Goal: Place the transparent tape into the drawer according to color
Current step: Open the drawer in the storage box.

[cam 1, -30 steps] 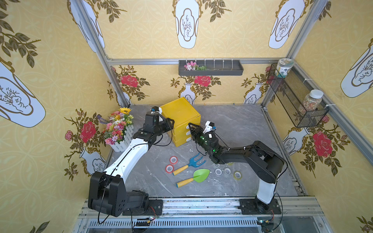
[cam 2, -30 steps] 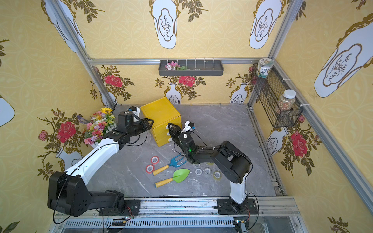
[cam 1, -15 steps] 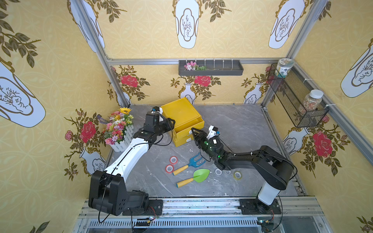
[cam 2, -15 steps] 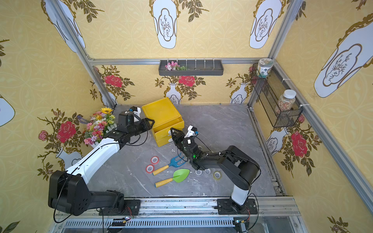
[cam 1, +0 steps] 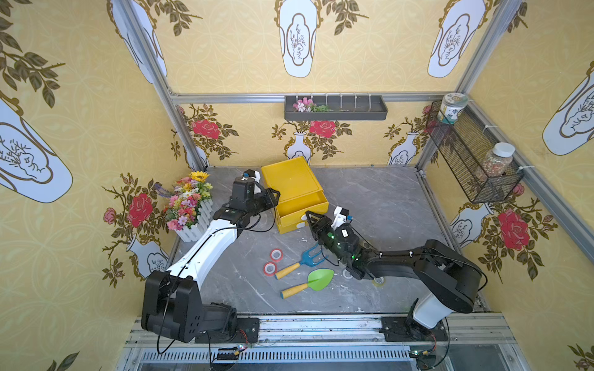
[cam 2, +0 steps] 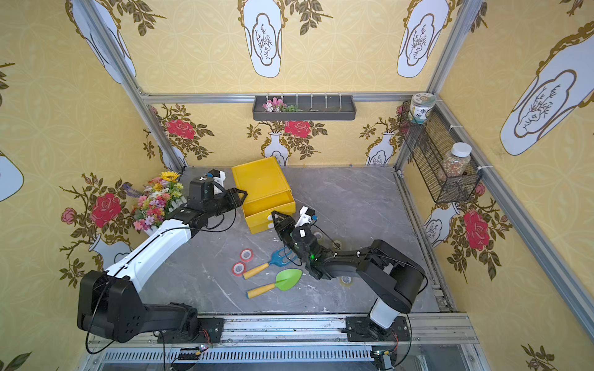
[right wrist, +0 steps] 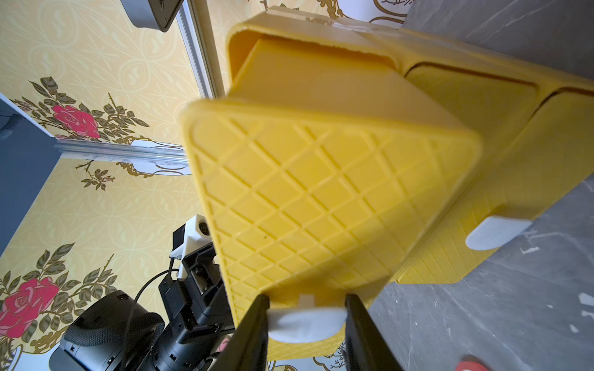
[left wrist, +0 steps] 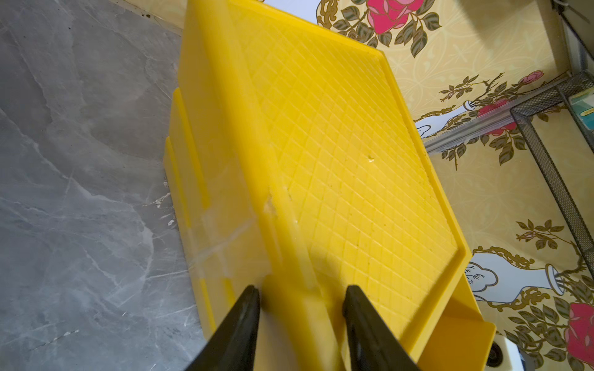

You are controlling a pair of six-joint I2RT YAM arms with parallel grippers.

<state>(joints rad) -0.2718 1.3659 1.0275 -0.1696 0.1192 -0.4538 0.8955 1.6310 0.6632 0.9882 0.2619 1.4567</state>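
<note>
Right fingers point(right wrist: 252, 331) pinch the white handle point(right wrist: 302, 324) of the yellow plastic drawer point(right wrist: 305, 199), which sits partway out. Left fingers point(left wrist: 238, 327) grip the yellow drawer box point(left wrist: 337, 160). The small see-through tape rolls point(cam 1: 275, 255) lie mid-frame on the grey worktop point(cam 1: 369, 199); none look sorted yet.

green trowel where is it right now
In both top views the green trowel lies flat on the grey floor, just on the near side of the blue fork, close to the right arm.

Both top views look steeply down from high onto the whole worktop point(cam 1: 369, 199); each wrist view faces the yellow drawer cabinet point(left wrist: 337, 144) closely.
</note>
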